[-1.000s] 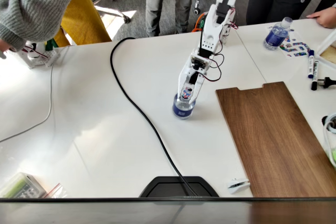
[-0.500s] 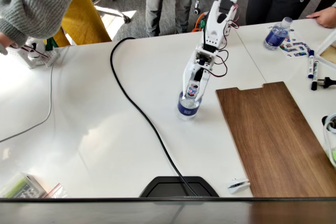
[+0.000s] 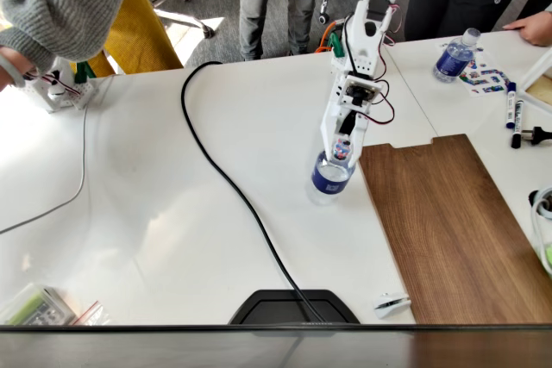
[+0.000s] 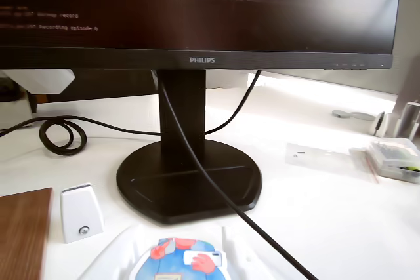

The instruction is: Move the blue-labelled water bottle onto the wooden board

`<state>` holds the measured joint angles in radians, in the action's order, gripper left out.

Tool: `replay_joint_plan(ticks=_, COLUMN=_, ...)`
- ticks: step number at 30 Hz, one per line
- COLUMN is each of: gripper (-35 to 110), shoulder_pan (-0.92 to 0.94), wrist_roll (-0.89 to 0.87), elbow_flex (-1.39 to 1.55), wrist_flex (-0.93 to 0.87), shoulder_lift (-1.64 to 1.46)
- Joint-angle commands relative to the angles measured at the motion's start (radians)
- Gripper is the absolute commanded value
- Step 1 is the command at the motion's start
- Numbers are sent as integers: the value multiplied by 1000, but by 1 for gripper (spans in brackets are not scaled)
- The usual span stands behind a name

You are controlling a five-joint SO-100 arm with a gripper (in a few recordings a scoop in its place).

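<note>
In the fixed view, the white arm is reaching down over the table [image 3: 172,170], and its tool [image 3: 341,154] is sitting on the top of the blue-labelled water bottle [image 3: 329,180]. The tool is clenching the bottle at its neck. The bottle is leaning, its top towards the arm, and is sitting just beside the left edge of the wooden board [image 3: 448,221], not on it; whether its base is touching the table cannot be told. The board is lying flat on the right part of the table, its stepped notch in the middle of the far edge.

A black cable [image 3: 233,187] is running across the table to the left of the bottle, down to a dark monitor base [image 3: 293,308] at the near edge. A second bottle with a pale cap [image 3: 454,56] is standing well apart at the far right, near some marker pens [image 3: 511,109].

In the wrist view, the bottle's reddish-and-blue top [image 4: 185,258] is showing at the bottom edge, with white tool parts at either side. A corner of the board [image 4: 23,231] is lying at lower left, beside a small white block [image 4: 81,212].
</note>
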<state>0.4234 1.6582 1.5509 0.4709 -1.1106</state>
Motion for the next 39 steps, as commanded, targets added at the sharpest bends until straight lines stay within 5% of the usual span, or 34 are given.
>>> replay_joint_plan(ticks=1, gripper=0, shoulder_pan=-25, wrist_roll=28, elbow_flex=-6, wrist_flex=6, shoulder_lift=-112)
replay_joint_plan(ticks=39, gripper=0, shoulder_pan=-311, wrist_roll=112, elbow_flex=-14, wrist_flex=37, shoulder_lift=-130)
